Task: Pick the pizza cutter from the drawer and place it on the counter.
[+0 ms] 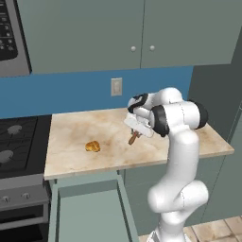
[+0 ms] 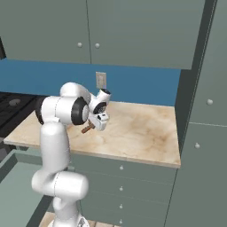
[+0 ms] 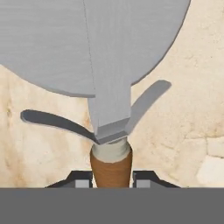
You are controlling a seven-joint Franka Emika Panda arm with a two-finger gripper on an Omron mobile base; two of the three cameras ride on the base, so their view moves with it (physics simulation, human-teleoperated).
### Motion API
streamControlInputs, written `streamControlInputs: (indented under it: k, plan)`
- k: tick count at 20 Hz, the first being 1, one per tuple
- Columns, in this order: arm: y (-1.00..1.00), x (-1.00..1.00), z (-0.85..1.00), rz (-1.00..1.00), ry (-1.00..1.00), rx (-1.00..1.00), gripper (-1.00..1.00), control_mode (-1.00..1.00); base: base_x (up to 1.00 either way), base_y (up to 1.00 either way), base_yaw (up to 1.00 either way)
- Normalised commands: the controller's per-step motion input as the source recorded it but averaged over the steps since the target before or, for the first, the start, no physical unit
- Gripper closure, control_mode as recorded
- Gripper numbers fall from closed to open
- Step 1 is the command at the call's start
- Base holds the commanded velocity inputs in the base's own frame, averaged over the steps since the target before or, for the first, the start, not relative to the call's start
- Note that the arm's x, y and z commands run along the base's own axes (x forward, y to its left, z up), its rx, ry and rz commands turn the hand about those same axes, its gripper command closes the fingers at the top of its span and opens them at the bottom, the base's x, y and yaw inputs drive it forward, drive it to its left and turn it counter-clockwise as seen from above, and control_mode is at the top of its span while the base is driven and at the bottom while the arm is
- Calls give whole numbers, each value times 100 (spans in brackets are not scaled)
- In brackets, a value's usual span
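Gripper (image 3: pixel 112 178) clamps pizza cutter (image 3: pixel 105 65) (seemingly just above counter (image 3: pixel 192 87)).

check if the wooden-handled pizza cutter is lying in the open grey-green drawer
No, the pizza cutter is clamped in the gripper above the beige marble counter.

Counted in total: one pizza cutter (image 1: pixel 134 138), one pastry (image 1: pixel 92 146), one open drawer (image 1: pixel 88 212), one counter (image 1: pixel 198 142), one wall outlet (image 1: pixel 116 87), one stove (image 1: pixel 16 142).
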Motion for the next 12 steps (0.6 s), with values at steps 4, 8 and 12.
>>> streamControlInputs:
  k: [4, 8, 12]
  plan:
    - [19, -1, -100, 0, -21, -32, -100, -100, 0, 0, 0]
    - [5, -28, -62, 0, -31, -11, -100, -100, 0, 0, 0]
    - [0, -43, 27, 0, -40, 3, -100, -100, 0, 0, 0]
